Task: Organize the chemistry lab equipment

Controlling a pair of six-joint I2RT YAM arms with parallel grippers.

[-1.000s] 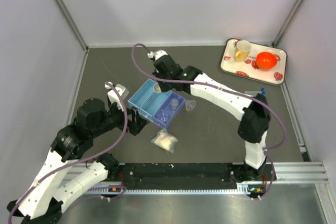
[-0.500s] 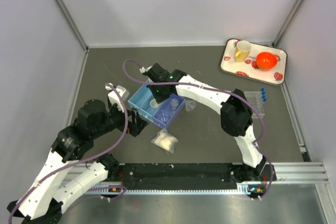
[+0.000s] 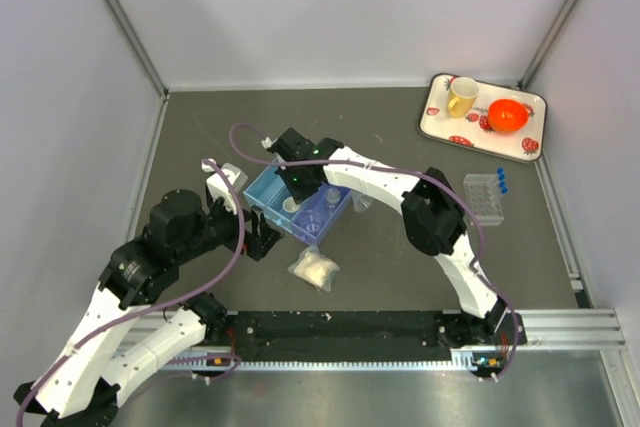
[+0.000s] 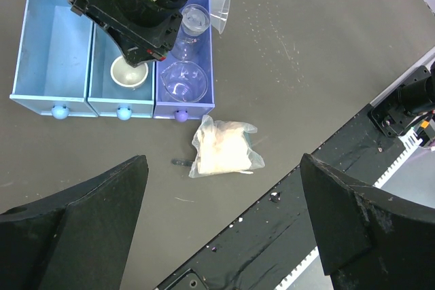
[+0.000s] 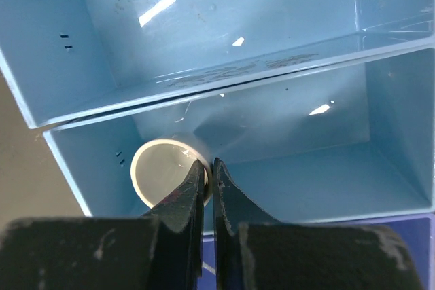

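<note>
The blue three-compartment tray (image 3: 262,185) lies left of centre. My right gripper (image 3: 297,197) reaches into its middle compartment and is shut on the rim of a small whitish cup (image 5: 160,171), one finger inside and one outside; the cup (image 4: 129,73) sits low near the compartment's near end. Clear beakers (image 4: 183,81) fill the right compartment. A clear funnel (image 3: 362,201) lies beside the tray. The bag of white material (image 3: 313,269) lies in front. My left gripper (image 4: 224,236) is open and empty above the table near the bag. The tube rack (image 3: 484,197) with blue-capped tubes (image 3: 499,182) stands at the right.
A white strawberry-patterned tray (image 3: 440,122) at the back right holds a yellow mug (image 3: 461,97) and an orange bowl (image 3: 508,115). The black rail (image 3: 360,325) runs along the near edge. Grey walls close in the table on three sides.
My right gripper has moved toward the near end of the tray's middle compartment with the whitish cup and come lower. The left arm has not moved.
</note>
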